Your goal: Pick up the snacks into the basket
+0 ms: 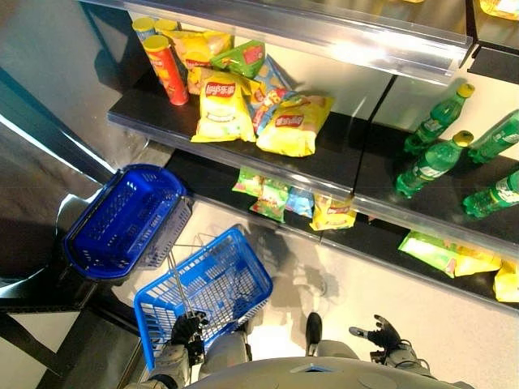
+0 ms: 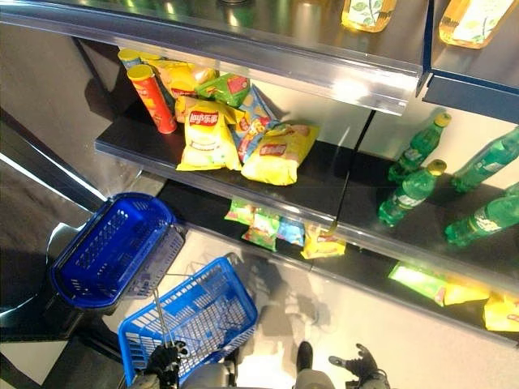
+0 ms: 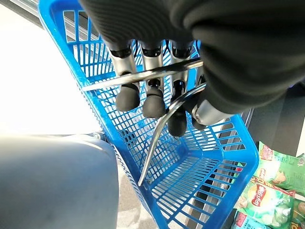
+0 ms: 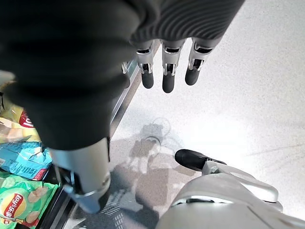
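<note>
Where shelves (image 1: 243, 142) stand, pale floor (image 1: 389, 284).

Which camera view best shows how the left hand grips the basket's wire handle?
The left wrist view: the left hand has its fingers curled round the wire handle of the bright blue basket, seen close. In the eye views the hand is small at the basket's near rim, its grip unclear. The right wrist view looks at the floor.
</note>
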`<state>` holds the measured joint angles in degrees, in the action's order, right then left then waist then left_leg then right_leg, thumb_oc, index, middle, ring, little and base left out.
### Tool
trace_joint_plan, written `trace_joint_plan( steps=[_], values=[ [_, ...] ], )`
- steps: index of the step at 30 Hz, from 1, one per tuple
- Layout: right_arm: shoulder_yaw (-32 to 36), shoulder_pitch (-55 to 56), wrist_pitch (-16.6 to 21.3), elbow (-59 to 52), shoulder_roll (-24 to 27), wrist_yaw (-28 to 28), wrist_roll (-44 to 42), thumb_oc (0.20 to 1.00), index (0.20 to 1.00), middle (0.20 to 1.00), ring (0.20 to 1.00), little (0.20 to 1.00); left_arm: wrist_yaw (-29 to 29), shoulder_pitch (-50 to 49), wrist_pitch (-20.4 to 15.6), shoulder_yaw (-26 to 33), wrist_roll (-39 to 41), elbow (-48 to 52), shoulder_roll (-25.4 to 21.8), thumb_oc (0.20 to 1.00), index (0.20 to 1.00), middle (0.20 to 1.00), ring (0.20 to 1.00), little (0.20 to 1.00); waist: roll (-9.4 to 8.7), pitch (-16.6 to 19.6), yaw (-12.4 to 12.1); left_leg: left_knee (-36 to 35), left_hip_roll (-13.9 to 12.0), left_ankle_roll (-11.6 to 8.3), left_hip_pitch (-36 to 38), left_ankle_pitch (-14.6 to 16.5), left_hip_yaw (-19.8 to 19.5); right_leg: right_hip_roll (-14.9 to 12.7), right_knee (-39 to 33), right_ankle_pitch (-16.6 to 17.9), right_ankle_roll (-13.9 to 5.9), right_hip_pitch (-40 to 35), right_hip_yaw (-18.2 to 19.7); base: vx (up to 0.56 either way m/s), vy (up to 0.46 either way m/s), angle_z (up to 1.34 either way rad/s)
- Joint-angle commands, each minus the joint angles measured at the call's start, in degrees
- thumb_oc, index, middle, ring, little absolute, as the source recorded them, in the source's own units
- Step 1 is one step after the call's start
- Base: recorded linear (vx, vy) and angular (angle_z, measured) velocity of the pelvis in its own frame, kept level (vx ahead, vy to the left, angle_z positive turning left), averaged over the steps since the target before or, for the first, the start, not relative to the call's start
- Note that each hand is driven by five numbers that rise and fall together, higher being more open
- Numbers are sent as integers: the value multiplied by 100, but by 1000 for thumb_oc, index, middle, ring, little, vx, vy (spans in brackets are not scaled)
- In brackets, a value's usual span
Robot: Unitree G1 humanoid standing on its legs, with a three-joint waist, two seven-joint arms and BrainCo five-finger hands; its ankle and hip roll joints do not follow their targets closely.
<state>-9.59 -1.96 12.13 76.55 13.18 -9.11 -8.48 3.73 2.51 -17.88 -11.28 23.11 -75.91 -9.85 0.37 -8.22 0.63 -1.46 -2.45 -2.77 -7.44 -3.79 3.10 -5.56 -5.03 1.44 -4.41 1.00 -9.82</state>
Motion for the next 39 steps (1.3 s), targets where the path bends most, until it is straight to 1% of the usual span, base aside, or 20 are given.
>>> trace_joint_plan(
  steps=[1, 6, 14, 30, 34, 39],
  values=[
    [-158, -89, 5, 2, 113, -10, 105, 1000, 1000, 1000, 1000, 1000, -26, 127, -108, -12, -271, -220, 25, 200, 200, 200, 200, 200, -207, -95, -30, -99, 100, 153, -25, 71, -95, -195, 316, 245, -210, 384, 192, 0, 0, 0],
    [-140, -59, -3, 86, 93, 0, 136, 1000, 1000, 1000, 1000, 1000, -46, 99, -103, 73, -265, -289, 12, 200, 200, 200, 200, 200, -250, -40, -47, -125, 114, 156, 34, 87, -99, -197, 304, 236, -224, 327, 166, 0, 0, 0],
    [-160, -28, -13, 112, 67, 17, 208, 1000, 1000, 1000, 1000, 1000, -40, 54, -82, 81, -398, -344, 18, 200, 200, 200, 200, 200, -263, 54, -74, -205, 131, 156, 110, 87, -111, -216, 236, 249, -249, 243, 118, 0, 0, 0],
    [-277, 6, -39, 86, -2, 8, 379, 1000, 1000, 1000, 1000, 1000, -16, 0, -67, 139, -405, -358, 16, 200, 200, 200, 200, 200, -316, 189, -118, -285, 125, 147, 249, 93, -112, -206, 164, 267, -267, 111, 95, 0, 0, 0],
    [-392, 9, -9, -78, -2, -1, 534, 1000, 1000, 1000, 1000, 1000, -22, -31, -70, 179, -443, -372, 8, 200, 200, 200, 200, 200, -327, 276, -126, -306, 114, 136, 321, 104, -129, -193, 153, 246, -268, 40, 66, 9, -2, 0],
    [-904, 117, 142, -939, 77, 98, 1037, 1000, 1000, 1000, 1000, 1000, 27, -150, -157, 192, -515, -240, -31, 200, 200, 200, 200, 200, -368, 334, -135, -305, 108, 126, 352, 106, -140, -181, 161, 224, -279, 1, 34, 0, 0, 0]
  ],
)
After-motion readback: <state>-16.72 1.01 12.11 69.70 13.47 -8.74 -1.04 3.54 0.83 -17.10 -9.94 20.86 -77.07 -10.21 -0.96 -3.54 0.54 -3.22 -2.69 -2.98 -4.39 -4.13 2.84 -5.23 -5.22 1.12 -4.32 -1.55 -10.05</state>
